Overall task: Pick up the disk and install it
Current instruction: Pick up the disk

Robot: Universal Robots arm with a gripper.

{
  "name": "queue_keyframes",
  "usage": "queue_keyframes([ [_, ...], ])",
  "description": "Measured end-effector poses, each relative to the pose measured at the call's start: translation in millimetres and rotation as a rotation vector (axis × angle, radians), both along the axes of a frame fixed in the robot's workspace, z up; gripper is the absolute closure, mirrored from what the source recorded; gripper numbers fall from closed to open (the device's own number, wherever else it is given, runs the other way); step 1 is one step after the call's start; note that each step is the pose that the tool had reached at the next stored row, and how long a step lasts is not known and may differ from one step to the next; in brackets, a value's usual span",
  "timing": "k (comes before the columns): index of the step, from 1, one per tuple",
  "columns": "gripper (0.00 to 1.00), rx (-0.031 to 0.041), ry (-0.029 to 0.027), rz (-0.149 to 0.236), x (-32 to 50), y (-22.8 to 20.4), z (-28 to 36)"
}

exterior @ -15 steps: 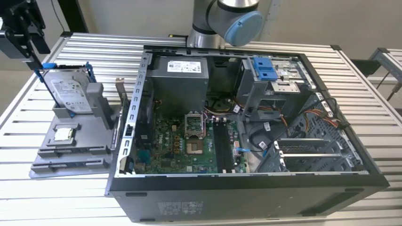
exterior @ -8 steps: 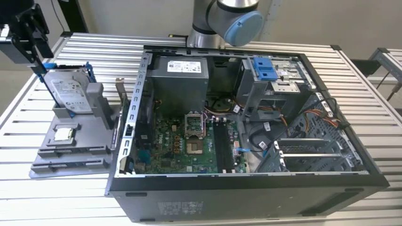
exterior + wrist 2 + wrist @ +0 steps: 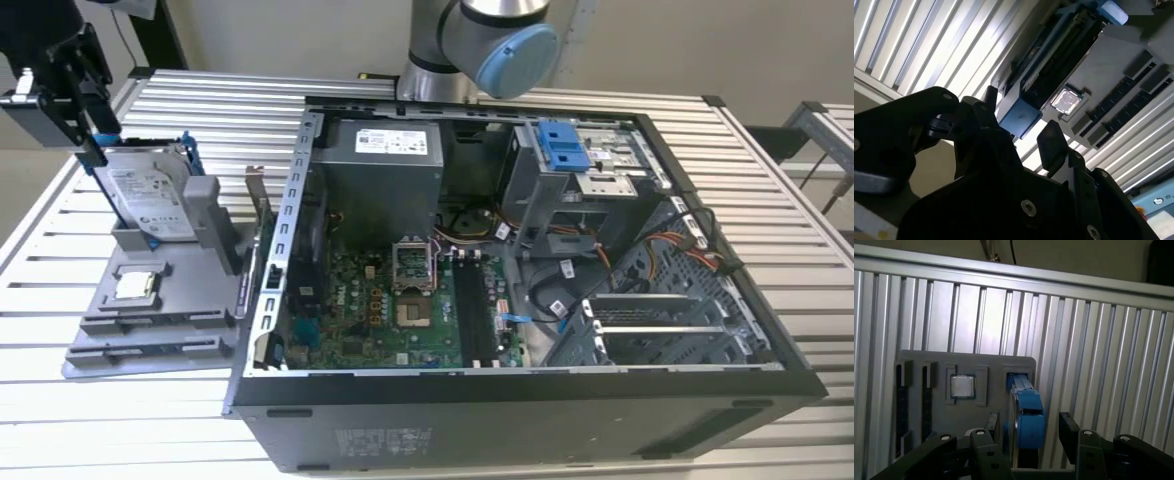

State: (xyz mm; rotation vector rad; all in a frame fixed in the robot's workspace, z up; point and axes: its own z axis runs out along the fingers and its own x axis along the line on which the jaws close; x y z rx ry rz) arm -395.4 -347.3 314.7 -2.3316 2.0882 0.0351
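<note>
Both jaws loosely astride disk point(image 3: 1026, 412) edge

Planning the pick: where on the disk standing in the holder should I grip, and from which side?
Likely its upper end, on the blue bracket, from above. The disk stands on edge in the grey holder, leaving only that end free; the open gripper frames it in both wrist views.
</note>
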Motion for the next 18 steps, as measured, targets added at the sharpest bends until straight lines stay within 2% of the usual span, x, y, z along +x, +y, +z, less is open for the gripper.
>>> queue_keyframes([
  [18,0.00,0.0000,0.0000,-0.001,0.1,1.7,-32.0],
])
